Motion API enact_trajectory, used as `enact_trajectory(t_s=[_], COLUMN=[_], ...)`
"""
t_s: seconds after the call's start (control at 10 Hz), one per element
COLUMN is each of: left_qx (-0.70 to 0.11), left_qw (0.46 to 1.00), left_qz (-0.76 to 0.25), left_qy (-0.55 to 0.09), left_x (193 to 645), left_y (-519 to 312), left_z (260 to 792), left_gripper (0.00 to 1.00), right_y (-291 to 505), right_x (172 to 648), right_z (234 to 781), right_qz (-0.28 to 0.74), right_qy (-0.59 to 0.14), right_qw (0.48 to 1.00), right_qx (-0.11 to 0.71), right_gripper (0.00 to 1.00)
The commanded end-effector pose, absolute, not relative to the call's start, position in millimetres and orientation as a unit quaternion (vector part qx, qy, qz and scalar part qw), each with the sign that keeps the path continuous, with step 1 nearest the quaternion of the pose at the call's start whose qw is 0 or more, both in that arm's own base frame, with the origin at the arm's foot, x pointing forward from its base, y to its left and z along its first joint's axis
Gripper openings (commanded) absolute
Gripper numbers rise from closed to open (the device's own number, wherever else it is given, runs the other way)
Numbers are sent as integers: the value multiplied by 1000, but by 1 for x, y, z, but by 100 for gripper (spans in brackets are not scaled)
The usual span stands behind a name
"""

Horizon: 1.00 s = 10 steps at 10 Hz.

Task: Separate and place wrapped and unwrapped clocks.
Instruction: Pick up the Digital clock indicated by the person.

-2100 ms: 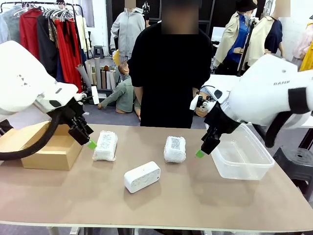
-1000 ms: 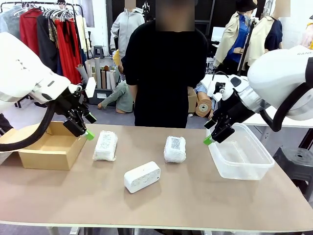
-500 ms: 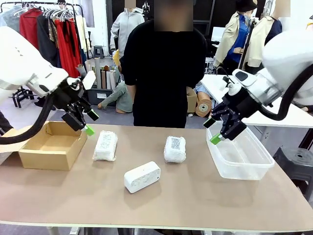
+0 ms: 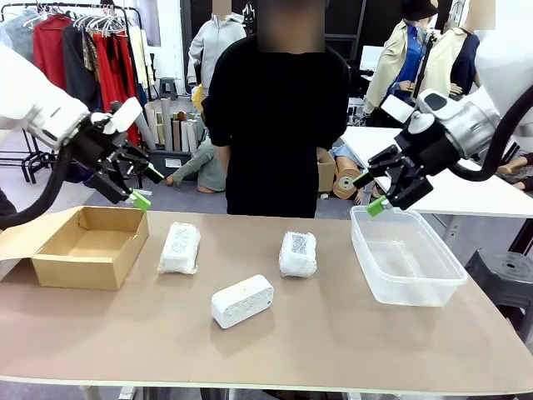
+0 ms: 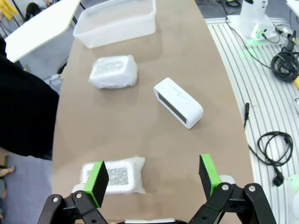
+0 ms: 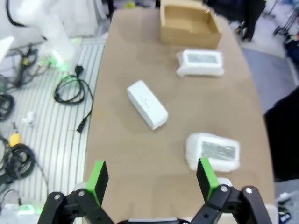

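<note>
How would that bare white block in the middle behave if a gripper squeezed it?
The bare white clock looks hard-shelled and smooth, so it probably stays stiff but may slip in a grip. It lies on a long flat side, so a push would likely slide it rather than roll it.

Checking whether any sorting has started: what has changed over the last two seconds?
The left gripper rose and drew back leftward, away from the left bubble-wrapped white block; the right gripper rose and swung right, above the clear plastic tub. Both stayed open; nothing was grasped. That block, the right bubble-wrapped white block, the bare white rounded block, the tub and the brown cardboard box kept their places.
</note>
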<state>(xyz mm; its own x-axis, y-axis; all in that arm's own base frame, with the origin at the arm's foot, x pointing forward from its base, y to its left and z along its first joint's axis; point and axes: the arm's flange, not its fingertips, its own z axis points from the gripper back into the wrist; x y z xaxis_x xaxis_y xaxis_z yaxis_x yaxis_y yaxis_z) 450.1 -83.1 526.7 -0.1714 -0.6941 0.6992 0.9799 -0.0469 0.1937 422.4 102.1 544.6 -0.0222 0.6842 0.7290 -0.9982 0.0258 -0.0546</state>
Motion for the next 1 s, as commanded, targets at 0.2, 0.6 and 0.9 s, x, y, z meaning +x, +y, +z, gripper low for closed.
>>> enact_trajectory(t_s=[0.2,0.6,0.9], left_qx=[-270,-301,-300], left_qw=[594,600,612], left_qz=[-664,-641,-630], left_qy=[-365,-372,-371], left_x=[477,504,515], left_y=[-37,0,8], left_z=[526,534,529], left_gripper=[100,100,100], right_y=[73,43,21], right_x=[462,496,514], right_z=[553,563,564], right_qz=[655,645,625], right_qy=[-341,-342,-356], right_qw=[617,619,627], right_qx=[272,289,299], right_gripper=[100,100,100])
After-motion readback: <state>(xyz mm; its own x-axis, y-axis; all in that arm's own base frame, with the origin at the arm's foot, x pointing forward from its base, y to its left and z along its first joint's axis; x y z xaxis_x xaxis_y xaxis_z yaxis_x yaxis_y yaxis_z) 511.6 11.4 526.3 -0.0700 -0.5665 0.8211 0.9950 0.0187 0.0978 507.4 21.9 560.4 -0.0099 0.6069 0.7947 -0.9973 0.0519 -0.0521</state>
